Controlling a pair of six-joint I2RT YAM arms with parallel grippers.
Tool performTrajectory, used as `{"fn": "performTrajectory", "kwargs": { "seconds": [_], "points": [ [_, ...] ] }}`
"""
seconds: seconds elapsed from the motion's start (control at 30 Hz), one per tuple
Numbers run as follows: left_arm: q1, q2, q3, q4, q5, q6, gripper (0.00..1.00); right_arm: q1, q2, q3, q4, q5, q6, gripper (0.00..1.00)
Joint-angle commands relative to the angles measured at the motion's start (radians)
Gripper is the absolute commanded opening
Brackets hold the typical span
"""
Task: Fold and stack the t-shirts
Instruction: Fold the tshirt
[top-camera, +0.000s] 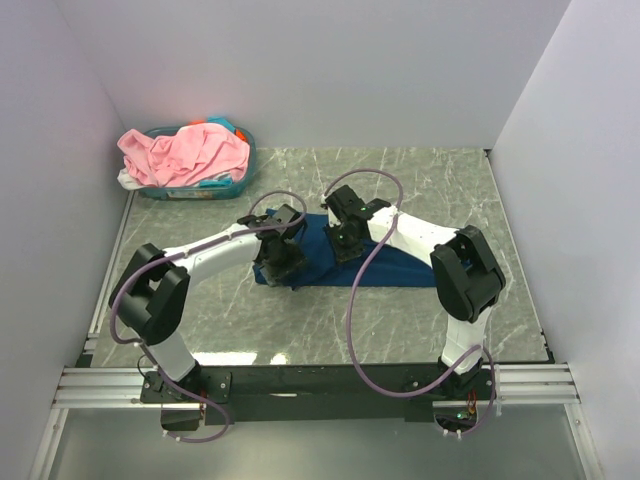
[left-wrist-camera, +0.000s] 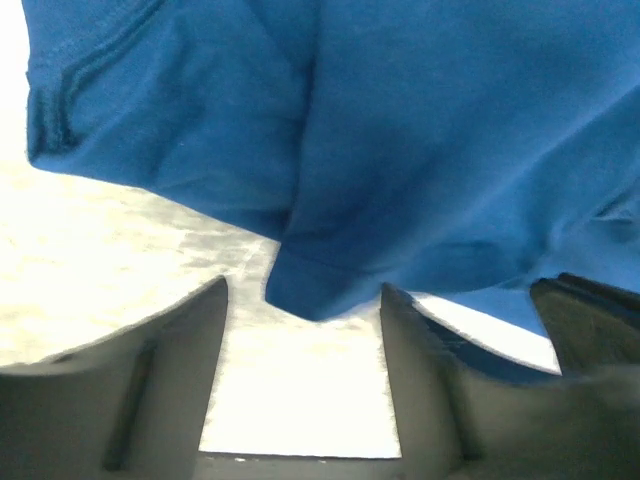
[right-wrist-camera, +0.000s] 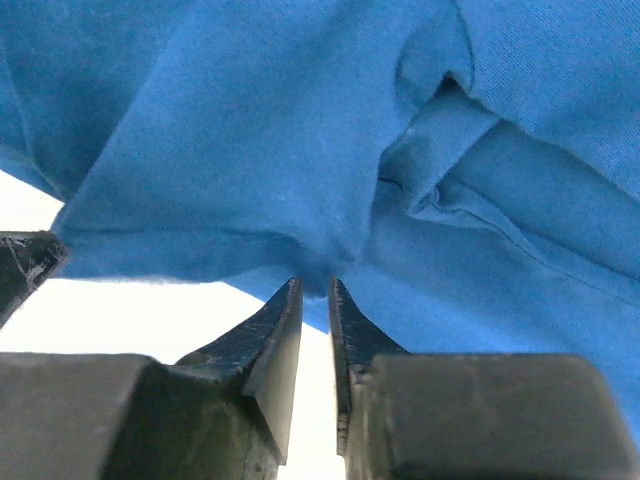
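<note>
The top view alone shows the navy t-shirt lying mid-table. Up close, the left gripper stands parted beside the cloth. The right gripper is nearly closed at a fold, and I cannot tell if it grips.

From above, the arms cover the middle of the navy t-shirt and the tips of the left pincer and right pincer over it. In both wrist views that shirt runs off the top edge, and whether the right pincer's gap nips its fold cannot be told. Behind it, the pink t-shirt partly covers what else lies in the basket.
</note>
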Motion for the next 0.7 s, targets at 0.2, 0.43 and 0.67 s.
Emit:
{"fn": "performTrajectory", "kwargs": {
  "seconds": [0.2,0.43,0.67],
  "points": [
    [0.088,-0.167,0.049,0.021,0.025,0.041,0.81,-0.014,-0.131,0.015,-0.071,0.084,-0.003,0.27],
    [0.154,-0.074,0.04,0.201,0.163,0.146,0.81,-0.044,-0.145,0.016,-0.077,0.034,0.033,0.27],
    [0.208,0.026,0.052,0.284,0.249,0.235,0.64,-0.086,-0.063,0.021,-0.053,-0.12,0.04,0.29]
  ]
}}
